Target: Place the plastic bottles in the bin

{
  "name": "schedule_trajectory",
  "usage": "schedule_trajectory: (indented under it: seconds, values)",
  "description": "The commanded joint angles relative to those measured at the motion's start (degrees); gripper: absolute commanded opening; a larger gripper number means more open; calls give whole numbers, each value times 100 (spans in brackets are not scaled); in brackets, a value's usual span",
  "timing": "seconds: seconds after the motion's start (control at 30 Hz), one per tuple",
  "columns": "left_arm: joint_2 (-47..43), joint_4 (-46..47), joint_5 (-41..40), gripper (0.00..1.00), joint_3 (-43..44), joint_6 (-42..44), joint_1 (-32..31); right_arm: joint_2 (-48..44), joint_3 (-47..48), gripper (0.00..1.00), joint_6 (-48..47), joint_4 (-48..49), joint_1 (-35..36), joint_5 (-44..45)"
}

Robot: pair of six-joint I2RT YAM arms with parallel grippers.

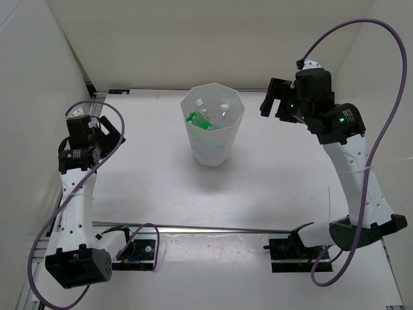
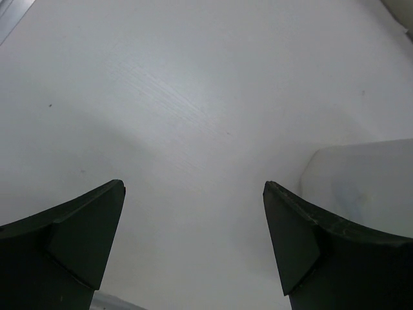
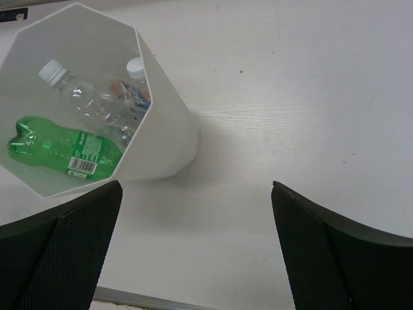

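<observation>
From above, the bin [image 1: 213, 147] stands upright mid-table [image 1: 277, 187], and inside it lies the green bottle [image 1: 199, 121] with the clear bottles [image 1: 224, 108] beside it, white caps up. The left gripper [image 1: 111, 134] hangs well off at the bin's 9 o'clock; the right gripper [image 1: 275, 102] sits raised at its 2 o'clock.

Left wrist now: the left gripper [image 2: 193, 187] has its jaws wide apart, nothing between them, bare table [image 2: 193, 97] beneath.

Right wrist: the right gripper [image 3: 197, 187] also has its jaws spread and holds nothing. The bin [image 3: 169, 139] is at 10 o'clock, with the green bottle [image 3: 64, 152] along its near side and clear bottles [image 3: 97, 100] above it
</observation>
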Motion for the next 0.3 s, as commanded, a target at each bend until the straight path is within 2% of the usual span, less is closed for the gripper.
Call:
schedule_trajectory:
  seconds: [0.0, 0.13, 0.27]
  values:
    - [-596, 234, -611, 100, -405, -84, 33, -85, -98, 100, -52, 23, -73, -130]
    - [-1001, 288, -1489, 100, -784, -84, 33, 81, -28, 100, -219, -231, -187, -305]
    - [-1449, 288, -3191, 100, -1136, -241, 33, 319, 166, 100, 61, -671, -433, -552]
